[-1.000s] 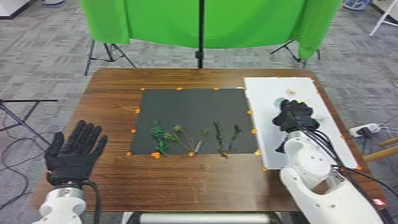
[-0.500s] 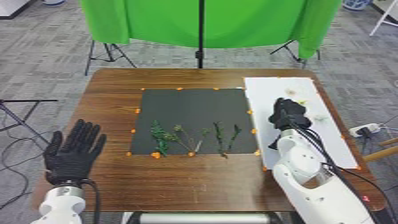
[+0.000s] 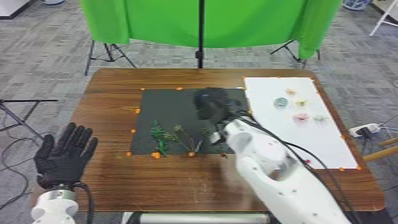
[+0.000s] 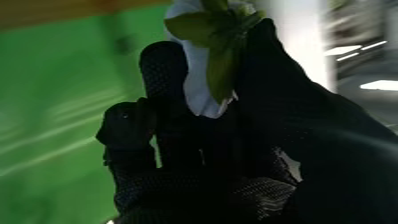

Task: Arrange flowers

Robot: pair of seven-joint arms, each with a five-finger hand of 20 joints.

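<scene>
A white flower (image 4: 198, 86) with green leaves (image 4: 192, 26) is pinched by the right hand (image 3: 216, 104) over the dark mat (image 3: 167, 104). Its placing seems in progress; next, gentle lowering onto this mat, near the stems (image 3: 160, 137), is needed.

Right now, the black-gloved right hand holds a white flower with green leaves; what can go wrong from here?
The right hand pinches the flower between thumb and fingers, so its petals might crease or slip. If it lowers toward the dark rectangular mat, it could press or shift the thin green sprigs lying there.
</scene>
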